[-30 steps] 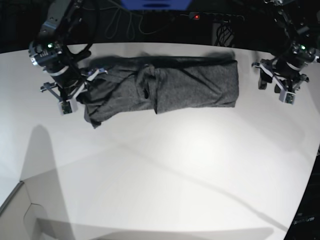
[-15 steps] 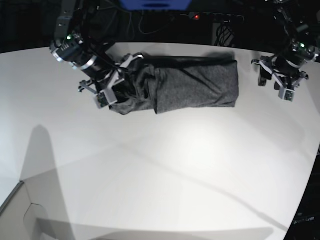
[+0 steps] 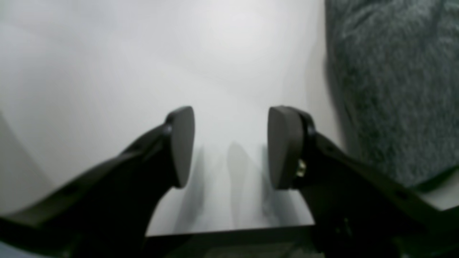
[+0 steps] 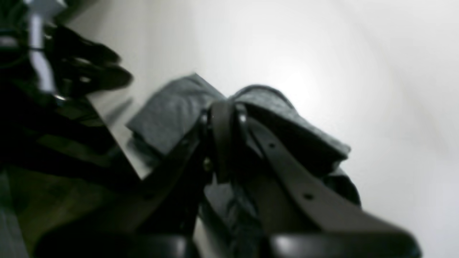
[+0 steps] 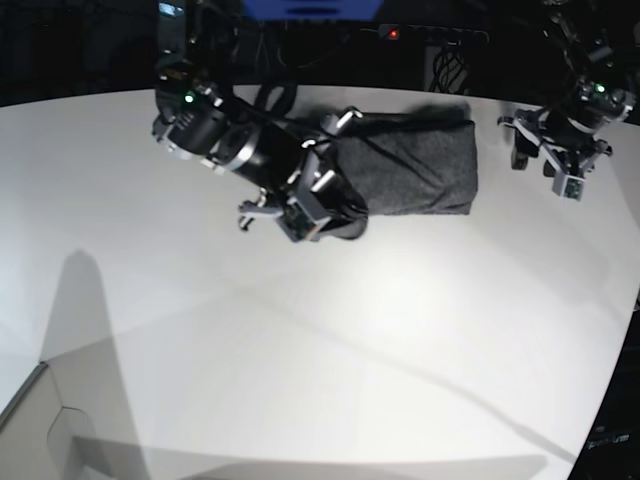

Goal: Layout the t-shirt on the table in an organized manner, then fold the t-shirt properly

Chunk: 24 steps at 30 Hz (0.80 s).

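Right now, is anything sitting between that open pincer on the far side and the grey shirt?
Nothing visible does. The left pincer hangs open over bare table, with the t-shirt just beside it.

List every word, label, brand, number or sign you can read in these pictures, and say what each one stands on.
None can be read.
The t-shirt: plain grey knit, no print or tag showing.
The table: bare white, unmarked.
The right gripper and left gripper: black, no lettering visible; both wrist views are blurred.
The blue panel and the red light behind the table: no text legible.
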Each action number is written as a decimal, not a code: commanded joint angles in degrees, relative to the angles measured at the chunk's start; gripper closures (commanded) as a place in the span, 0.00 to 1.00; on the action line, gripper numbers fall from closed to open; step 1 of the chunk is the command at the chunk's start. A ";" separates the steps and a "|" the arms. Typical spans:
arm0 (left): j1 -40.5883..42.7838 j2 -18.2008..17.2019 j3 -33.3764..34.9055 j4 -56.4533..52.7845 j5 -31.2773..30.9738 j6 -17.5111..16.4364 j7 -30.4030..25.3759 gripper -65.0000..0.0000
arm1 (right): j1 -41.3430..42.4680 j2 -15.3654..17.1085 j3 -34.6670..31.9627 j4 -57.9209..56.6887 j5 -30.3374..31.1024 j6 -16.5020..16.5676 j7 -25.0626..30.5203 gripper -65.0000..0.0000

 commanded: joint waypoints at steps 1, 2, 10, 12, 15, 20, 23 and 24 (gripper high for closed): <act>-0.33 -0.69 -0.13 0.90 -0.70 0.12 -1.12 0.50 | 1.22 -0.40 -0.25 1.11 0.99 0.38 1.59 1.00; -0.42 -0.69 -0.05 0.81 -0.70 0.12 -1.12 0.50 | 1.75 -0.40 -0.33 1.11 0.99 0.38 1.50 1.00; -1.21 -0.60 0.04 0.81 -0.70 0.12 -1.12 0.50 | 3.86 -0.40 -7.37 0.76 0.73 0.38 1.50 1.00; -1.21 -0.60 0.04 0.90 -0.70 0.12 -1.12 0.50 | 3.94 -0.40 -9.30 0.67 0.73 0.38 1.59 1.00; -0.95 -0.60 0.04 0.90 -0.70 0.12 -1.12 0.50 | 5.35 -0.40 -11.76 -1.17 0.64 0.38 2.56 1.00; -0.51 0.72 -0.40 0.81 -0.61 0.12 -1.12 0.51 | 6.85 -0.40 -14.14 -6.18 0.64 0.38 5.55 1.00; -0.51 0.89 -0.05 0.29 -0.61 0.12 -1.12 0.51 | 7.11 -0.40 -16.69 -6.53 0.64 0.38 5.64 1.00; -0.51 0.89 -0.05 -0.15 -0.61 0.12 -1.12 0.51 | 7.11 -0.40 -17.30 -6.53 0.64 0.38 5.64 0.98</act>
